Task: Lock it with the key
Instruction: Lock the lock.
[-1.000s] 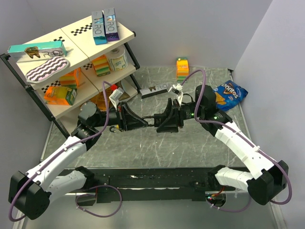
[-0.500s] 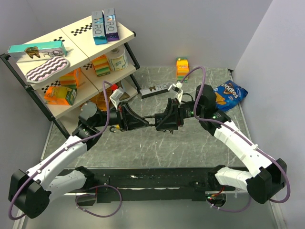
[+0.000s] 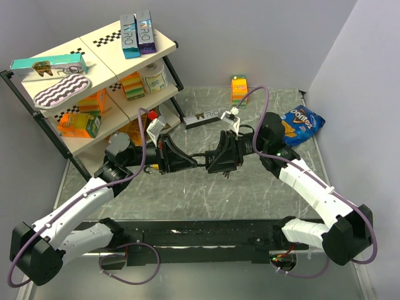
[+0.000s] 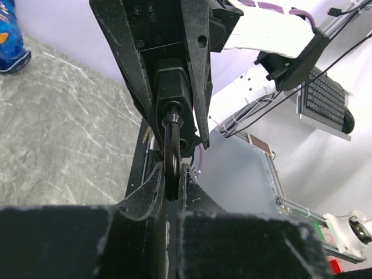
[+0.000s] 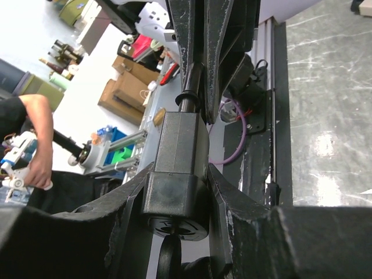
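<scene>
The lock (image 5: 180, 157) is a dark padlock held in mid-air between both arms above the table's middle (image 3: 211, 161). My right gripper (image 5: 177, 174) is shut on its block body from both sides. My left gripper (image 4: 171, 174) is shut on the dark curved shackle (image 4: 171, 139), which runs into the body (image 4: 171, 87). The key (image 5: 168, 258) shows as a dark rounded head sticking out of the round keyhole at the body's near end, between the right fingers; nothing grips it. In the top view my left gripper (image 3: 195, 164) and right gripper (image 3: 215, 162) meet tip to tip.
A shelf rack (image 3: 94, 75) with boxes and packets stands at the back left, close to the left arm. A light grey and black box (image 3: 203, 117) and an orange carton (image 3: 239, 87) lie behind the grippers, and a blue chip bag (image 3: 300, 122) lies at the right.
The right gripper's jaws have narrowed onto the lock body. Both grippers with the lock have drifted slightly right.
</scene>
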